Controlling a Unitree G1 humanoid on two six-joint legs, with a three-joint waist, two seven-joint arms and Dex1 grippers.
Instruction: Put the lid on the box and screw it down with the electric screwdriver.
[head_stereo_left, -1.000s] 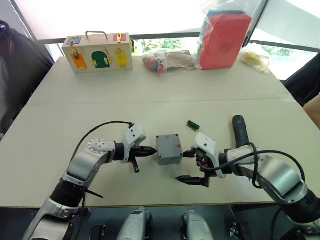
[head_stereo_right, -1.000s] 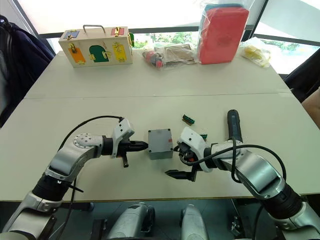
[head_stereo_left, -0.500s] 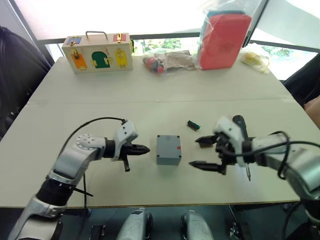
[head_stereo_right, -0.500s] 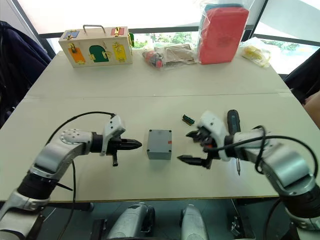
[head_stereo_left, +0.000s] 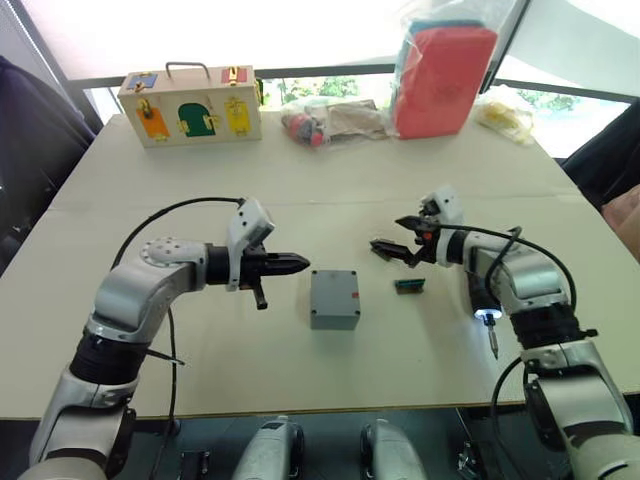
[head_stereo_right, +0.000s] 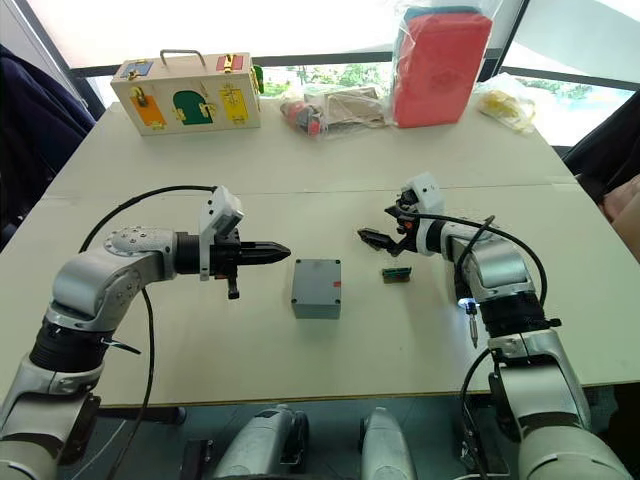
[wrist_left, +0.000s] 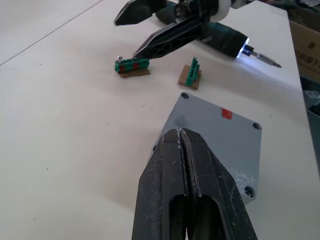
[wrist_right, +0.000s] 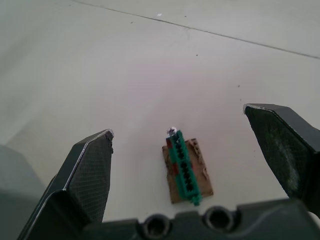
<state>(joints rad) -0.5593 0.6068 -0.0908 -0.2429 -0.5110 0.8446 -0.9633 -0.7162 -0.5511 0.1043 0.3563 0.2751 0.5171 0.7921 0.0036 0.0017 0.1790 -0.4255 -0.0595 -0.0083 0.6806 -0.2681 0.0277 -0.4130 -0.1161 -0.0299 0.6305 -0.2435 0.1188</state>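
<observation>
The small grey box (head_stereo_left: 334, 298) sits mid-table, its flat top face (wrist_left: 220, 131) closed, with corner screw holes and a small red mark. I cannot tell the lid apart from the box. My left gripper (head_stereo_left: 296, 264) is shut and empty, hovering just left of the box without touching it. Off to the right of the box and further back, my right gripper (head_stereo_left: 392, 236) is open over a small green piece (wrist_right: 182, 167), nothing held. The electric screwdriver (head_stereo_left: 480, 296) lies on the table under my right forearm, tip lit (wrist_left: 244, 50), bit (head_stereo_right: 472, 330) pointing toward the near edge.
A second green piece (head_stereo_left: 410, 285) lies between the box and the screwdriver. Along the far edge stand a wooden box with coloured doors (head_stereo_left: 190, 104), bagged items (head_stereo_left: 330, 122), a red case in plastic (head_stereo_left: 444, 66) and a yellow bag (head_stereo_left: 508, 112).
My right gripper has left the box's right side and swung back and to the right, over the green piece. My left gripper has risen at the box's left side, still shut.
</observation>
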